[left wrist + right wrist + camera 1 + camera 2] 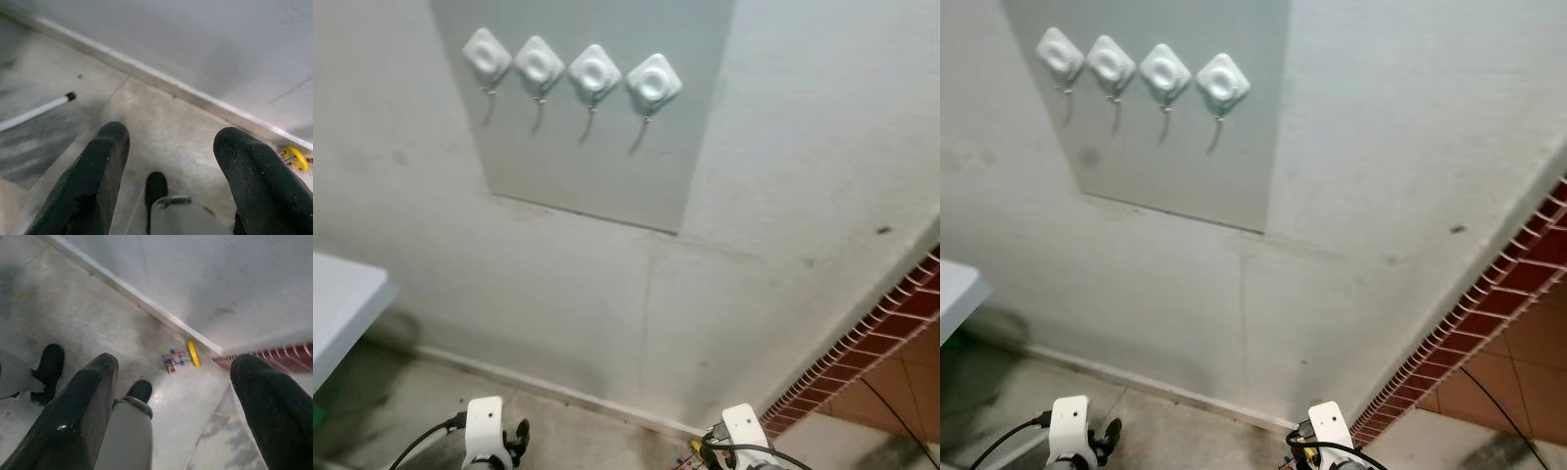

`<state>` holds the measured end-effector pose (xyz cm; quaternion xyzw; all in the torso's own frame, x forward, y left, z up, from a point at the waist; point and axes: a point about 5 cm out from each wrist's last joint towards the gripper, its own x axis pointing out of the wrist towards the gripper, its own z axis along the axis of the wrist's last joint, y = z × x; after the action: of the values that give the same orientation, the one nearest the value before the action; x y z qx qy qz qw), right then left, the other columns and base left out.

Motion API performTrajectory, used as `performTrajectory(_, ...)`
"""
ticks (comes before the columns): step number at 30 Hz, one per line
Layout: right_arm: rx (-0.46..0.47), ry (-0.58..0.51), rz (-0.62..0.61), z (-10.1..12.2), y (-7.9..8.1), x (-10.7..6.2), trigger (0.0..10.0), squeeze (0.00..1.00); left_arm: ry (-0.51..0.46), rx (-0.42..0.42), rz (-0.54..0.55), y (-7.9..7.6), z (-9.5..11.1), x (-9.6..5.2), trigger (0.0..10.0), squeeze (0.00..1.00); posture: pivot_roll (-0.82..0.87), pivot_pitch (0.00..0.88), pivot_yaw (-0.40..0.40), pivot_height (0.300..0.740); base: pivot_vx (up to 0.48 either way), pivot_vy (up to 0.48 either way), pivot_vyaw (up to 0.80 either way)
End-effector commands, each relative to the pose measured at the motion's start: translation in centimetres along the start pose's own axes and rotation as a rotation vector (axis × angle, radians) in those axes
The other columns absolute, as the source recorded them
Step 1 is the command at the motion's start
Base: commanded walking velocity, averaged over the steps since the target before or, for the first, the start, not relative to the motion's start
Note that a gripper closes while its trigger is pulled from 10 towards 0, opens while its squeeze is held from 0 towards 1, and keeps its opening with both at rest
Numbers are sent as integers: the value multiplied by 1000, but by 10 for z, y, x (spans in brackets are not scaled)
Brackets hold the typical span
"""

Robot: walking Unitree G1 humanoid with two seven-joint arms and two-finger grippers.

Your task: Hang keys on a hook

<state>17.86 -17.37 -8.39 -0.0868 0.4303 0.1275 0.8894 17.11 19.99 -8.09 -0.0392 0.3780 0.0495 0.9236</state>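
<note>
The keys (178, 357), on a yellow tag, lie on the floor (98, 318) by the wall's base, ahead of the right gripper (176, 406), whose fingers are spread and empty. The left gripper (168, 176), also spread, is farther off. Four white hooks (654, 80) sit high on the wall.

Keys (179, 357): small bunch with a yellow tag and red and blue bits, lying flat on pale floor close to the wall's base, centre of right wrist frame. Hooks (573, 70): four white diamond-shaped pads in a row, upper left, all bare.
</note>
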Motion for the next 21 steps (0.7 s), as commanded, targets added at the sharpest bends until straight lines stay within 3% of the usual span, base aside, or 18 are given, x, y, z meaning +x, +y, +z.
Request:
performTrajectory(1, -2, 6, -5, -2, -1, -1, 10000, 0, 16, 15, 7, 2, -2, -1, 10000, 0, -102, 0, -14, 732, 0, 0, 800)
performTrajectory(21, -13, 20, 1, -7, -3, -2, 10000, 0, 40, 35, 0, 0, -8, -2, 10000, 0, -101, 0, -23, 732, 0, 0, 800)
